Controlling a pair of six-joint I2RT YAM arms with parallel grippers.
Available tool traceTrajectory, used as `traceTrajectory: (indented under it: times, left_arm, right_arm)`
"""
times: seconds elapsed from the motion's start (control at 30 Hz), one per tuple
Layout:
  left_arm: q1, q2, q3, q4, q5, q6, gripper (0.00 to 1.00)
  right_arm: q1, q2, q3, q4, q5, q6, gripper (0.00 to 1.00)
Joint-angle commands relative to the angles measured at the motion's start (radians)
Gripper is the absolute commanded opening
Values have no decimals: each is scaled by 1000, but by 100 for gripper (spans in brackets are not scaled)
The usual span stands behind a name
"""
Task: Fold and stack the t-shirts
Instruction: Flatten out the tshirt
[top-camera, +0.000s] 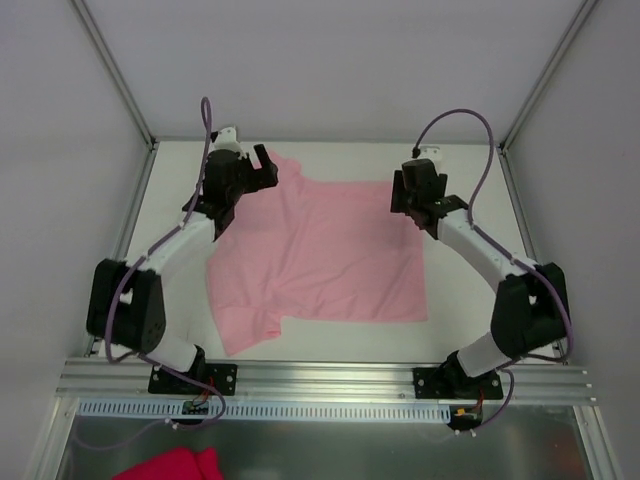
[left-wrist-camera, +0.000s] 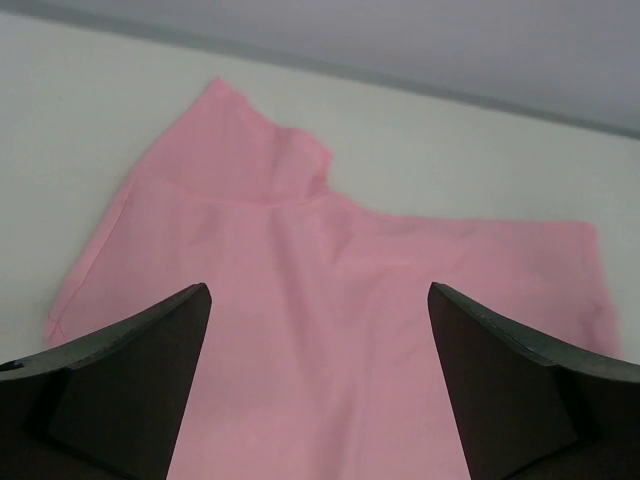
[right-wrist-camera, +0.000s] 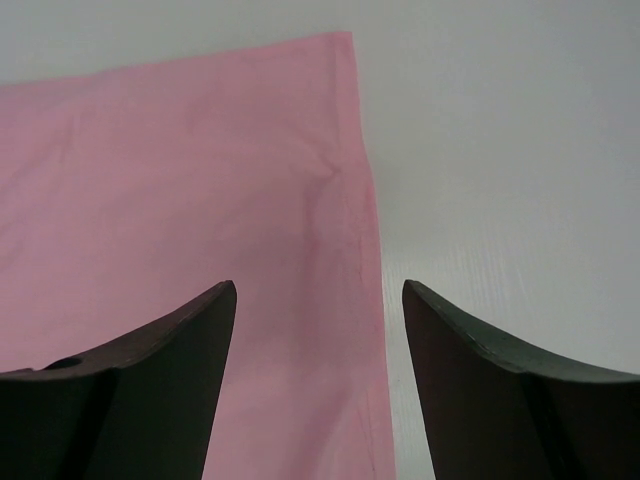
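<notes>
Across the middle of the white desk (top-camera: 350, 345) lies the pale pink t-shirt (top-camera: 330, 260), spread out mostly flat with a few soft wrinkles. One sleeve points toward the near left. The other reaches the far left, and a long straight edge runs down the shirt's right side.

The left arm (top-camera: 185, 235) reaches over the far-left part of the shirt. The left jaws stand wide apart with nothing between them. In the wrist view both dark fingers (left-wrist-camera: 120, 390) frame pink cloth, with the far sleeve just ahead.

The right arm (top-camera: 480, 250) reaches to the shirt's far-right corner. The right jaws are also apart and hold nothing. They straddle the stitched straight edge, with one finger (right-wrist-camera: 130, 390) over the fabric and the other over bare desk. Whether either pair touches the cloth, I cannot tell.

Below the rail at the near edge — off the desk — a deep magenta cloth (top-camera: 170, 465) shows at the bottom of the top view.
</notes>
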Motion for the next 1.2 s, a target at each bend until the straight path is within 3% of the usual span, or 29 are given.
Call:
traceTrajectory:
  times: [0.0,0.03,0.17,0.37,0.5,0.63,0.9,1.17]
  left_arm:
    - [-54,-241,-172,95,-209,-21,92]
    - [-63,-290,-268,95,-217,-51,92]
    - [-147,-478,-401,24,-356,-83,92]
    - [-192,-510,-513,-68,-376,-187,89]
    - [-195,-418,-538,33,-294,-181,90]
    - [-215,-222,-487,140,-208,-164,89]
    - [-229,78,-326,150,-168,-169,89]
    - [-229,162,-248,124,-200,-155,89]
  right_arm:
    - [27,-204,-102,150,121,22,72]
    - [36,-273,-164,162,132,53,72]
    - [103,-355,-223,136,219,50,72]
    - [159,-404,-275,112,226,75,73]
    - [191,-455,-306,118,235,68,74]
    - [197,-449,-306,129,113,65,74]
    - [217,-341,-327,168,6,85,75]
    - [231,-401,-344,156,35,72,75]
